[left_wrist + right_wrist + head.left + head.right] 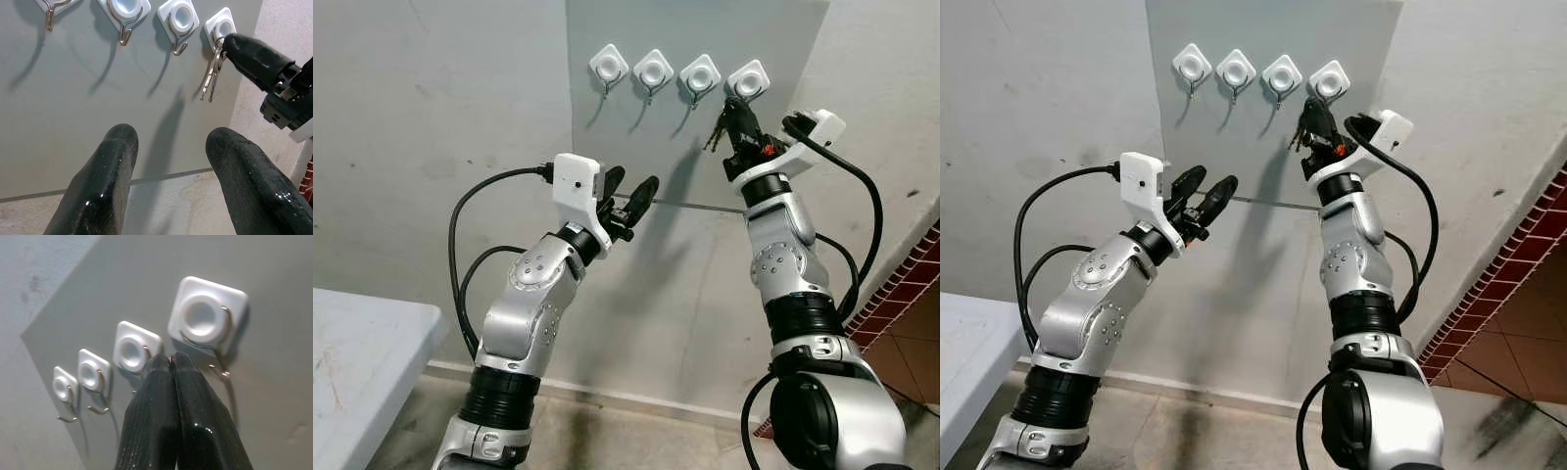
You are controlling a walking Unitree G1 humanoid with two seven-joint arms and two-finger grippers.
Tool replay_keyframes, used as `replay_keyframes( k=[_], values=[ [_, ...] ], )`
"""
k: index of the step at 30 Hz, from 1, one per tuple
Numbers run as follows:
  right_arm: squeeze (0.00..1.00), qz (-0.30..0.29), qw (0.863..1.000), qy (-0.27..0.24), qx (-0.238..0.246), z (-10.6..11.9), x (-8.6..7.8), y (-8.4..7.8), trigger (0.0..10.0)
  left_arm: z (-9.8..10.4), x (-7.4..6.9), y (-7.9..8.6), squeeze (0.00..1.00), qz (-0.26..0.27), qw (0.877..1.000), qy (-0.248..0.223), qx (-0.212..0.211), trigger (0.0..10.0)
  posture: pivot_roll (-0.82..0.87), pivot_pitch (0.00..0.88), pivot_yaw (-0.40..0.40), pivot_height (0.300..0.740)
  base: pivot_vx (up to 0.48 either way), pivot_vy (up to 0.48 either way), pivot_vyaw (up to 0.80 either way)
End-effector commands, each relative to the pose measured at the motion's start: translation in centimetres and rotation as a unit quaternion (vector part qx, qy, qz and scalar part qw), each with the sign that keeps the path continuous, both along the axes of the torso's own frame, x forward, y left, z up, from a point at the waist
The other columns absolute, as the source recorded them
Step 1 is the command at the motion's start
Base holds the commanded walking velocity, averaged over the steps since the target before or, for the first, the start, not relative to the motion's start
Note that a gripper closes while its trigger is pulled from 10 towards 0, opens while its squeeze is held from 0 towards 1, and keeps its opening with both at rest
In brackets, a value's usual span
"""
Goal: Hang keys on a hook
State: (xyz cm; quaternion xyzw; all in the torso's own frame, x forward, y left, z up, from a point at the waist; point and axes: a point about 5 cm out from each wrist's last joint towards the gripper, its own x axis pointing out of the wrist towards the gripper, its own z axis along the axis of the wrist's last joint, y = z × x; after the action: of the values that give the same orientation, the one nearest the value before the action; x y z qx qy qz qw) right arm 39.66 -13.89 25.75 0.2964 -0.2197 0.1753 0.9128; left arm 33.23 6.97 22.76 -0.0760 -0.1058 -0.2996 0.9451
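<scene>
Four white square hooks sit in a row on a grey panel (636,147). My right gripper (732,104) is raised to the rightmost hook (749,78), its fingers pressed shut on a small bunch of silver keys (715,133). The keys (212,73) dangle just below that hook (220,27), with the ring against its wire. I cannot tell whether the ring is over the wire. From the right wrist, the shut fingertips (169,358) sit just under the hook (208,316). My left gripper (633,182) is open and holds nothing, lower and to the left of the hooks.
The other three hooks (653,68) carry nothing. A white table corner (362,343) stands at the lower left. Red brick tiling (901,294) runs along the right, beside the right arm. A black cable (862,206) loops from the right wrist.
</scene>
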Motion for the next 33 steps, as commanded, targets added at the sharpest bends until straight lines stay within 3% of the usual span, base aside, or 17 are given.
replay_keyframes(
  k=[1, 20, 27, 28, 33],
  values=[
    [0.0, -0.006, 1.0, -0.013, 0.009, 1.1, 0.2, -0.3, 10.0, 0.2, -0.3, -0.2, 0.0, -0.004, 1.0, -0.003, 0.002, 10.0, 0.0, 0.0, -0.036, 0.74, 0.0, 0.0, 0.0],
    [0.0, -0.019, 0.992, 0.015, 0.12, -0.5, 0.3, -1.6, 10.0, 0.2, -0.3, -0.2, 0.0, -0.005, 1.0, -0.001, 0.002, 10.0, 0.0, 0.0, -0.033, 0.74, 0.0, 0.0, 0.0],
    [0.0, -0.009, 0.982, 0.032, 0.184, -1.4, 0.3, -1.7, 10.0, 0.2, -0.3, -0.1, 0.0, -0.003, 1.0, -0.001, 0.001, 10.0, 0.0, 0.0, -0.033, 0.74, 0.0, 0.0, 0.0],
    [0.0, 0.002, 0.977, 0.037, 0.211, -1.8, 0.3, -1.6, 10.0, 0.2, -0.3, -0.1, 0.0, -0.002, 1.0, -0.001, 0.001, 10.0, 0.0, 0.0, -0.033, 0.74, 0.0, 0.0, 0.0],
    [0.0, 0.012, 0.975, 0.034, 0.219, -2.3, 0.2, -1.2, 10.0, 0.2, -0.3, 0.0, 0.0, 0.0, 1.0, 0.001, -0.001, 10.0, 0.0, 0.0, -0.033, 0.74, 0.0, 0.0, 0.0]
  ],
)
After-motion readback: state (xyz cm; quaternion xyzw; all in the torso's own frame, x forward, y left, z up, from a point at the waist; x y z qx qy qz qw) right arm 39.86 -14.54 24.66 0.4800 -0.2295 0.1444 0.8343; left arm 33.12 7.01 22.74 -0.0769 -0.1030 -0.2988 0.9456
